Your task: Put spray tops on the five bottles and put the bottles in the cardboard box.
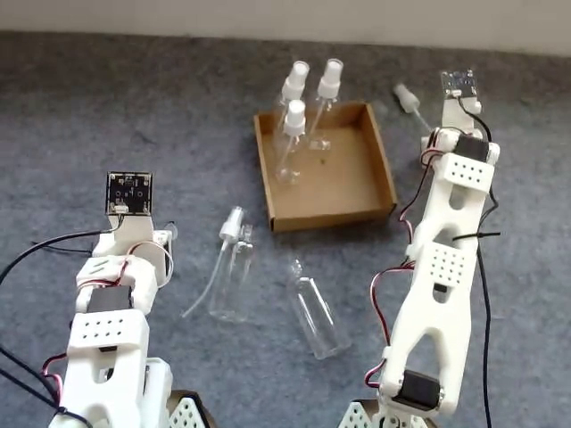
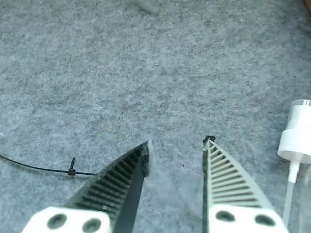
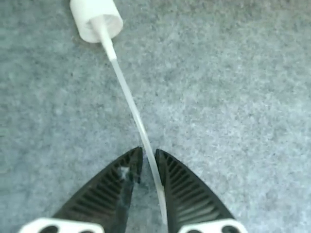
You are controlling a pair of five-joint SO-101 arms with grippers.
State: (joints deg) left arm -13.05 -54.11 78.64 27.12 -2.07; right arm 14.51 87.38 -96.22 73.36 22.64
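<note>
The cardboard box sits at the middle back. Three clear bottles with white spray tops lean in it. Two uncapped bottles lie on the carpet in front: one with a loose spray top beside its neck, the other to its right. Another spray top lies right of the box; my right gripper is shut on its thin tube, head pointing away. My left gripper stands open over bare carpet, left of the loose spray top.
Grey carpet covers the whole table. A black cable with a tie lies near the left gripper. More cables trail off the left arm's base. Open carpet lies left of and behind the box.
</note>
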